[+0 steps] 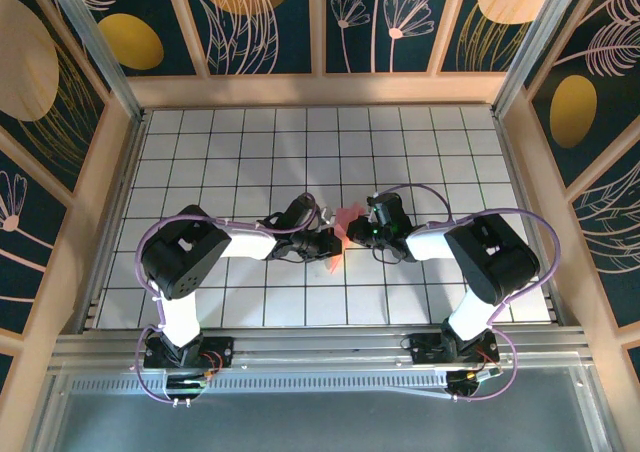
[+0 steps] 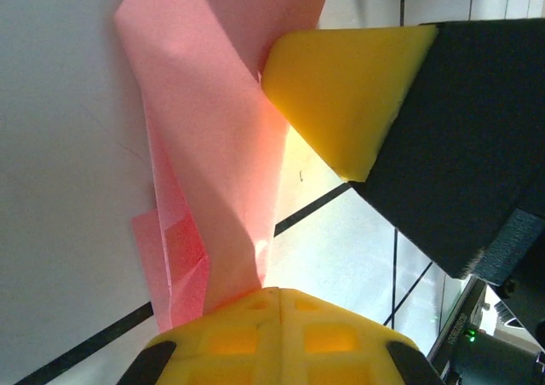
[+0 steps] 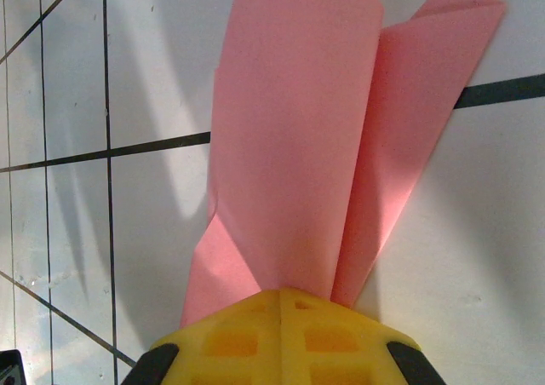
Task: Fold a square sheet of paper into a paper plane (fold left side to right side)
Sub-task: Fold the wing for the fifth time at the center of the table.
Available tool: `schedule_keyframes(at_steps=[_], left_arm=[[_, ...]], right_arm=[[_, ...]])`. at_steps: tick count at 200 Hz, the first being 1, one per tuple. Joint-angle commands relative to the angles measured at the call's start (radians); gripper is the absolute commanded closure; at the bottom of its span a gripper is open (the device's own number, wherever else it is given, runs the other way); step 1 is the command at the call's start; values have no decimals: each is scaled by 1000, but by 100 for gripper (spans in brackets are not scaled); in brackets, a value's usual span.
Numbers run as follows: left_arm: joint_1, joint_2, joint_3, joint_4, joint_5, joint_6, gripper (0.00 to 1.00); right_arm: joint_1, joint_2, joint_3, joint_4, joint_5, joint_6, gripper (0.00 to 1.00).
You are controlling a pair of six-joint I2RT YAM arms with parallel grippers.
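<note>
Left wrist: left jaws closed on pink paper [image 2: 213, 146]. Right wrist: right jaws apparently clamp it too.

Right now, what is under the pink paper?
The white tiled table lies under the folded paper. The tiles right beneath it are covered, so anything there cannot be seen.

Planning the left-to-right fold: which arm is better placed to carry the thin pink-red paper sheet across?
Left, probably. The left gripper grips the thin pink-red paper sheet from its left side and could swing that side over, while the right gripper anchors the right side.
</note>
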Motion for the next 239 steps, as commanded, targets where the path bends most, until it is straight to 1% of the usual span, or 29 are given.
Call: schedule_keyframes(at_steps=[1,36,65,116,138,154,184,239], left_arm=[[3,28,-21,-9,-4,14,99],[2,43,-30,0,-3,9,99],[-1,57,-29,-29,-35,18,100],[-12,79,-34,-82,-93,33,100],[-20,86,-8,-140,-132,57,100],[-26,89,9,-172,-151,69,100],[-32,102,31,-218,-182,80,100],[-40,110,53,-269,-216,90,100]], right_arm=[[12,29,-30,-179,17,-4,100],[13,30,-27,-182,16,-5,100],[15,14,-8,-186,5,-13,100],[1,-112,49,-191,-12,-52,100],[0,-164,35,-200,-15,-70,100],[1,-184,2,-162,-36,-59,100],[20,-159,-32,-75,-81,-32,100],[29,-68,5,-43,-59,-37,100]])
